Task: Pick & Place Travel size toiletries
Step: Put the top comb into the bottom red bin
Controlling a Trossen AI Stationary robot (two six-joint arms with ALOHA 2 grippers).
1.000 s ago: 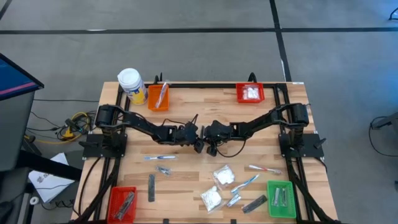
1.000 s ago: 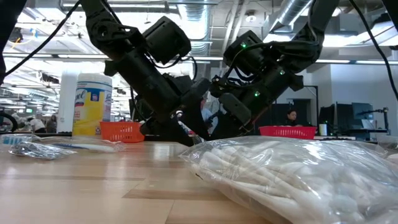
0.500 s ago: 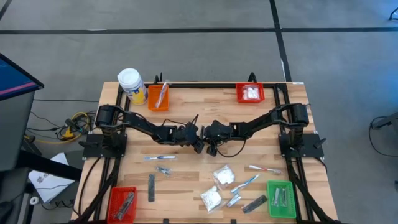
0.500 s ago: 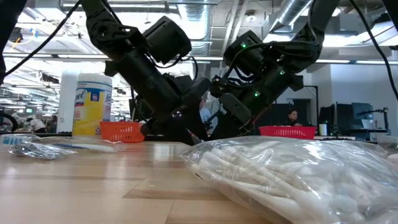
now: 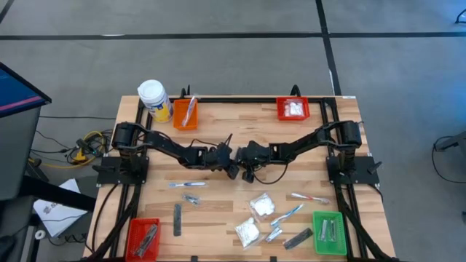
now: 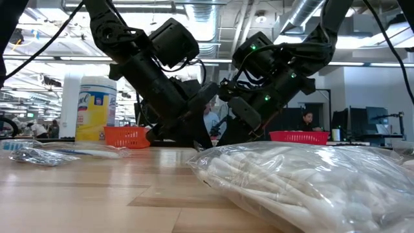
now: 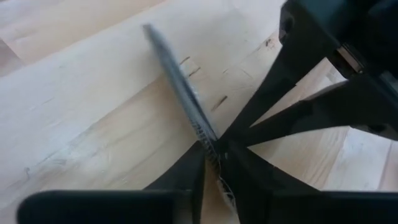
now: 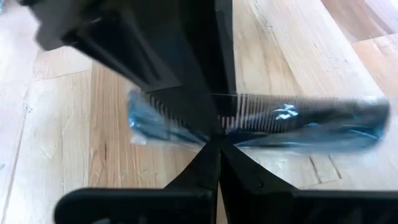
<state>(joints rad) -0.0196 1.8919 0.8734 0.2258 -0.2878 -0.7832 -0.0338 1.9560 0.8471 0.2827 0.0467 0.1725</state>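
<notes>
A dark comb sealed in a clear wrapper [image 8: 261, 121] sat at the middle of the wooden table [image 5: 218, 211], gripped by the right arm while the left closed on it. The left gripper [image 5: 230, 168] had its fingers closing on the comb right beside the right gripper's, seen edge-on in the left wrist view [image 7: 186, 102]. The right gripper [image 5: 241, 167], fingers fully closed, held the comb near its middle, the two claws meeting tip to tip. Toward the near edge lay the loose toiletries: two white puffy packets [image 5: 261, 205], toothbrushes [image 5: 187, 185], a dark flat bar [image 5: 177, 219] and small silvery sachets [image 5: 191, 198]. A green bin [image 5: 329, 233] and a red bin [image 5: 143, 238] stood at the near corners, an orange bin [image 5: 184, 113] and another red bin [image 5: 293, 109] at the far edge, beside a white-capped yellow jar [image 5: 153, 97]
</notes>
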